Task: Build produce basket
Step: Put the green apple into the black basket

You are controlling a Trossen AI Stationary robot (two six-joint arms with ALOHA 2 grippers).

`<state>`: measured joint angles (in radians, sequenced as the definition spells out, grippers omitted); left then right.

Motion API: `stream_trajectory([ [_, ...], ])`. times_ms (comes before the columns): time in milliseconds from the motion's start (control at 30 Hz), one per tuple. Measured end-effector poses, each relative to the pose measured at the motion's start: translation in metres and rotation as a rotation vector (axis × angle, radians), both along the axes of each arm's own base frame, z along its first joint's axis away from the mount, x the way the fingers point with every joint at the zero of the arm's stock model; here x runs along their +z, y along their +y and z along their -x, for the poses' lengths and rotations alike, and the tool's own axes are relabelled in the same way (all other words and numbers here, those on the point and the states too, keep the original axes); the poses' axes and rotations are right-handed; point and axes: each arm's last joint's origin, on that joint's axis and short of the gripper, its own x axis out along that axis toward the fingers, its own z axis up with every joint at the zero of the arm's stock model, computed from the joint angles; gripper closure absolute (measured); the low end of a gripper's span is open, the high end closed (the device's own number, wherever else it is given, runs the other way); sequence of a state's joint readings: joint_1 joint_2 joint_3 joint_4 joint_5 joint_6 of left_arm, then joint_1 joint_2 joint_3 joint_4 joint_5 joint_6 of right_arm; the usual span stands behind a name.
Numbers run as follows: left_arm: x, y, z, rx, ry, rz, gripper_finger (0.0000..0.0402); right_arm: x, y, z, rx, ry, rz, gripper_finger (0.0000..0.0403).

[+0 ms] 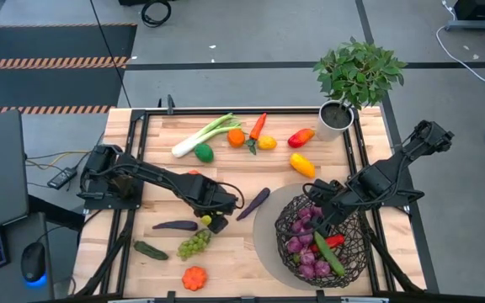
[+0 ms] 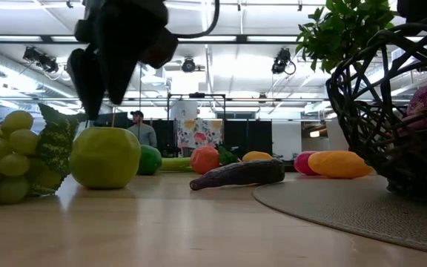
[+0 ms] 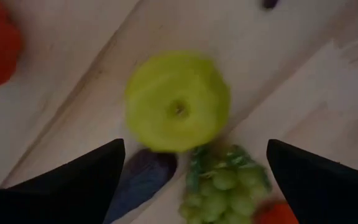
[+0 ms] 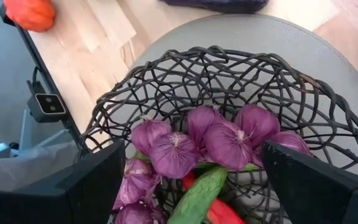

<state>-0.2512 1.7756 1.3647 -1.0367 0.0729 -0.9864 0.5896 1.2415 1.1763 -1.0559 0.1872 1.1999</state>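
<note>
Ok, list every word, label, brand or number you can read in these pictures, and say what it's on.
None can be read.
The produce, the basket and the white plant pot show no print.
The colourful poster in the room behind the table is too small to read.
The small grey device beside the table shows no readable marking.

Bright ceiling lights (image 2: 190,65) glare overhead, soft shadows on the table (image 1: 234,252), and the green apple (image 3: 178,101) blurs up close.
</note>
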Motion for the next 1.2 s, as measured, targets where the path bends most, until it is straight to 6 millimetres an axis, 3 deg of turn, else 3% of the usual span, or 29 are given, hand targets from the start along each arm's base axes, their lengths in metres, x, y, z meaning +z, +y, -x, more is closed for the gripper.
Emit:
stream_trajectory([
  [167, -0.004, 0.002, -0.003, -0.011, 0.005, -0.012, 0.0001, 0.000, 0.000, 0.000, 0.000, 0.000, -0.001, 0.0025],
  [667, -0.047, 0.000, -0.016, -0.105, 0.114, -0.047, 0.0001, -0.001, 0.000, 0.002, -0.025, 0.031, -0.024, 0.0025],
  [867, -0.048, 0.000, -0.019, -0.122, 0.092, -0.038, 0.0007, -0.002, -0.002, 0.003, -0.023, 0.051, -0.021, 0.0025],
  [1200, -0.033, 0.000, -0.028, -0.152, 0.036, -0.022, 0.0074, -0.002, -0.006, 0.005, 0.000, 0.121, -0.076, 0.0027],
])
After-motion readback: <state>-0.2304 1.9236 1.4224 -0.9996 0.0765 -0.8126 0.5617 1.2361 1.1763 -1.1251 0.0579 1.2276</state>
